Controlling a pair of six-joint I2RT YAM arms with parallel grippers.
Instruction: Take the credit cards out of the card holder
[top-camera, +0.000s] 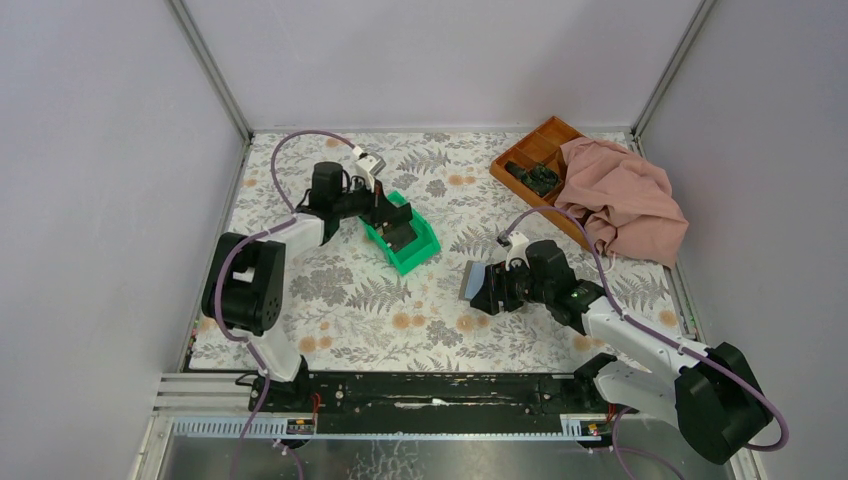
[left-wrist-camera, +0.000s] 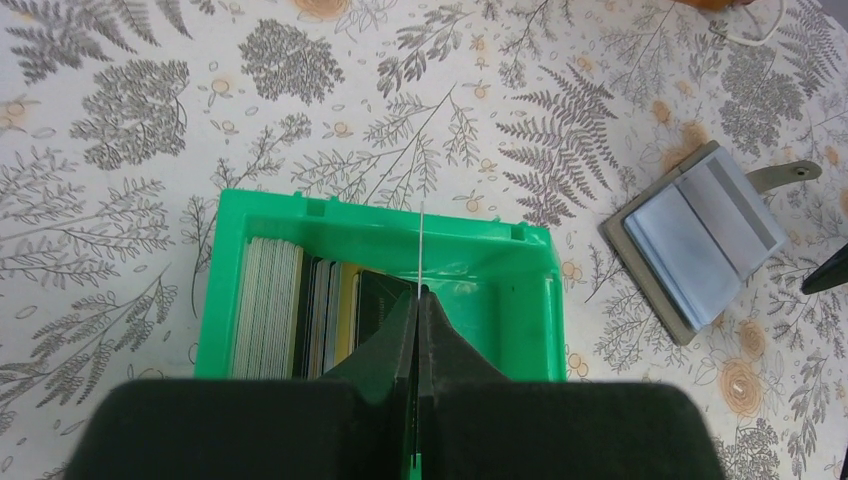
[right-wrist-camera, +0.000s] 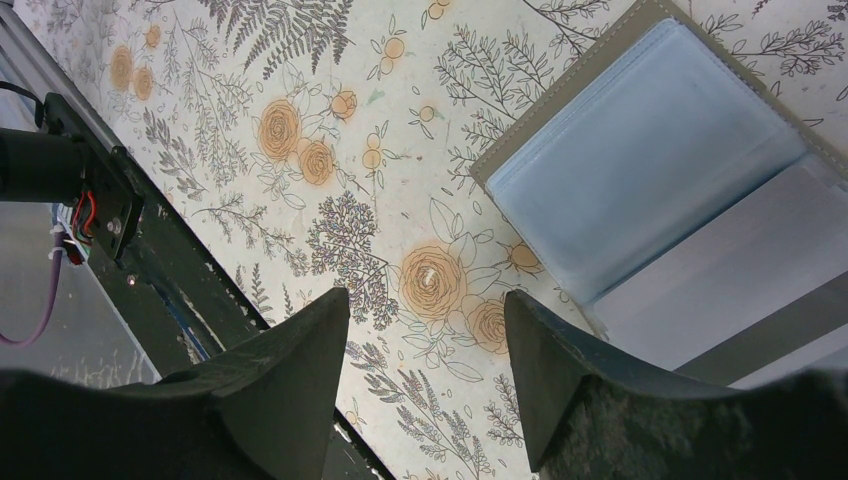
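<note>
- Pinched a thin whitish card (left-wrist-camera: 421, 238) edge-on in the left gripper (left-wrist-camera: 421, 300), with the jaws closed tight on it, straight above the green bin (left-wrist-camera: 380, 205); looked like lining up for a drop into the bin.
- Found more credit cards (left-wrist-camera: 270, 300) standing on edge inside the bin, packed toward its left wall. Judged that the gap on the right side explained hanging the held card just past the end of that stack.
- Saw the card holder (left-wrist-camera: 700, 240) lying open and flat on the table, well apart from the bin on its right, with pale blue pockets facing up and a strap sticking out sideways. Could not tell whether any card remained in the pockets.
- Held the right gripper (right-wrist-camera: 425, 330) spread wide and empty, low over the table just beside the holder's edge, touching nothing visible; probably posted there to pin or steady the holder for the next pull.
- Noted an orange-brown tray (top-camera: 530, 150) in the far right corner with small dark items inside, partly buried under a crumpled pink cloth (top-camera: 625, 200); apparently no part in this job.
- Worked on a pale tablecloth (top-camera: 330, 300) printed with grey ferns and orange flowers.
- Boxed in by plain grey walls (top-camera: 100, 200) on three sides, with a black rail (top-camera: 430, 385) carrying both arm bases along the near edge.
</note>
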